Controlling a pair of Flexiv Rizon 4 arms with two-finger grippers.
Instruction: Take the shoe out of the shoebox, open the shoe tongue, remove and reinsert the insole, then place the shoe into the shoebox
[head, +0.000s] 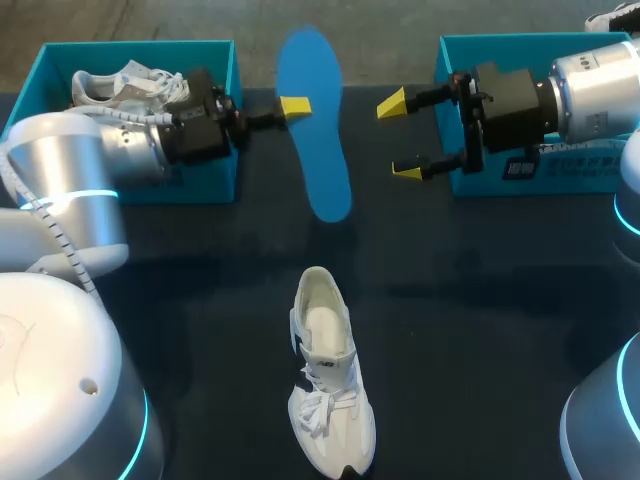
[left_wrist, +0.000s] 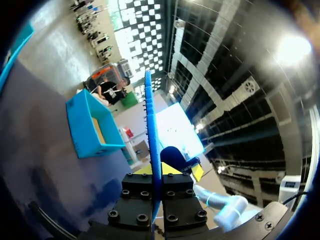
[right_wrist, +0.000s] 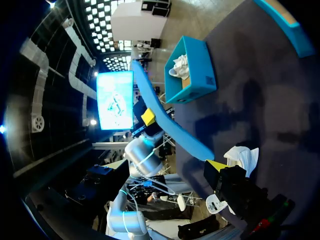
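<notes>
At the far left stands our left shoebox (head: 218, 185), an open bin with thin, bright blue walls and square corners. In it lies a white sneaker (head: 125, 88) with knitted panels and loose laces. Our left arm comes in over this box. It has a smooth silver shell and a coiled cable, and ends in a black block. The left gripper (head: 294, 105) is clamped on the insole (head: 318, 150), one yellow tip showing against its left edge near the broader end. In the left wrist view the insole (left_wrist: 151, 120) runs edge-on as a thin blue strip between the two black finger blocks, both pressed against it.

The insole is a flat, smooth, matte blue sole shape. It is rounded at both ends, wider at the far end and narrowing toward us. In the right wrist view it bows slightly along its length (right_wrist: 167, 122).

Below it, on the dark, matte table (head: 200, 300), a second white shoe (head: 330, 390) rests upright. Its heel points to the far side and its toe toward us. The mouth gapes over a pale lining, and the laces lie slack in a soft tangle across the mesh upper.

Just right of the insole, the right gripper (head: 400, 138) hangs with its wedge-shaped yellow tips spread wide, nothing between them. Behind it sits the right shoebox (head: 450, 50), another blue bin, partly covered by the silver arm.
</notes>
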